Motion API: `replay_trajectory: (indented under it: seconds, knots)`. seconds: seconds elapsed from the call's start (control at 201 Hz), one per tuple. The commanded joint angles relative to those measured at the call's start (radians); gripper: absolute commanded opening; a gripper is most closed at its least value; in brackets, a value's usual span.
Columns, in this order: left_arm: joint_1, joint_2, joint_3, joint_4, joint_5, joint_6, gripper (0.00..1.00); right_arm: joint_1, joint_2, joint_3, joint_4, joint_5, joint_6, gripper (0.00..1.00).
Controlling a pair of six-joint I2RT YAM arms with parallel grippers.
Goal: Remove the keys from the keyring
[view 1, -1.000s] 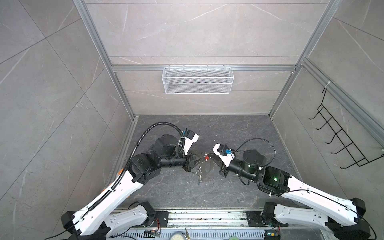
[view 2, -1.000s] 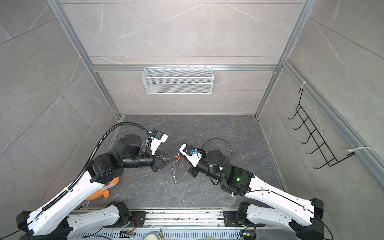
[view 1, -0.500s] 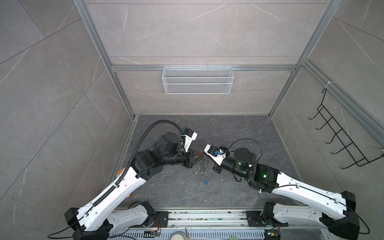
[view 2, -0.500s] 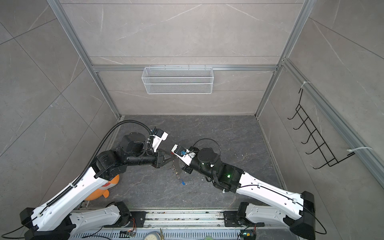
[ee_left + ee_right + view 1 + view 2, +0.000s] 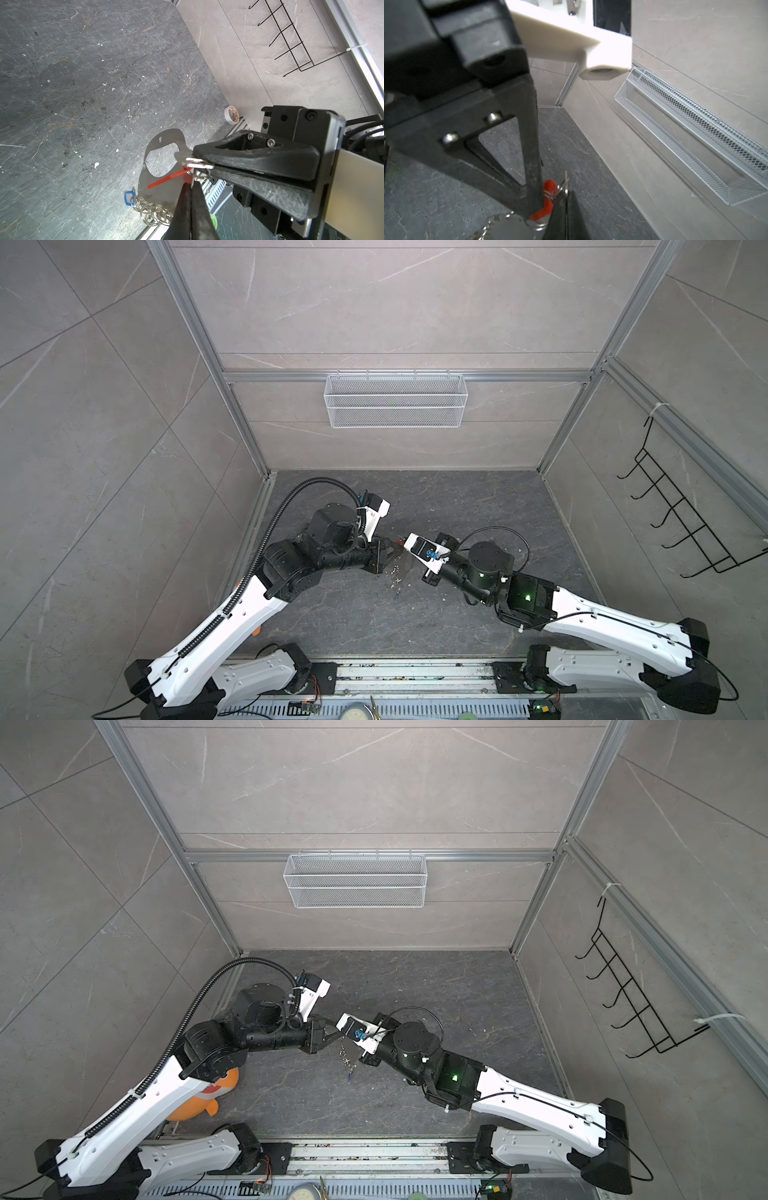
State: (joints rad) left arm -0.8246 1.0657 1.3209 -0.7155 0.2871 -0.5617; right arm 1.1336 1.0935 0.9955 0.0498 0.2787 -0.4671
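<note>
Jaws squeeze tight on both sides: left gripper (image 5: 190, 185) pinches a small ring (image 5: 193, 176), right gripper (image 5: 199, 162) pinches a key (image 5: 197, 165); keyring (image 5: 163, 193) hangs below.

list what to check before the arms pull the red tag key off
1. left gripper shut on the thin wire ring: ok
2. right gripper shut on the silver key: ok
3. key off that ring: cannot tell, the fingers hide the joint
4. red tag clear of both grips: not ok, its end sits between the two grippers' fingers
5. keyring plate outside both grips: ok
6. blue tag on the chain, away from the grippers: ok
</note>
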Motion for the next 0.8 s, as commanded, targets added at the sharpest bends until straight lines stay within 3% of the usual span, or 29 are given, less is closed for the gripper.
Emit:
replay_trajectory:
  seconds: [0.0, 0.254, 0.528, 0.792]
  knots:
    - [0.0, 0.013, 0.017, -0.12, -0.03, 0.011, 0.0, 0.019, -0.011, 0.067, 0.162, 0.045, -0.034, 0.0]
    - [0.001, 0.039, 0.066, -0.193, -0.125, 0.042, 0.0, 0.092, 0.042, 0.126, 0.132, 0.184, -0.111, 0.0]
    - [0.001, 0.039, 0.084, -0.187, -0.233, 0.025, 0.0, 0.167, 0.131, 0.104, 0.309, 0.387, -0.205, 0.0]
    - [0.007, 0.015, 0.078, -0.183, -0.305, 0.008, 0.0, 0.188, 0.139, 0.042, 0.408, 0.429, -0.192, 0.0]
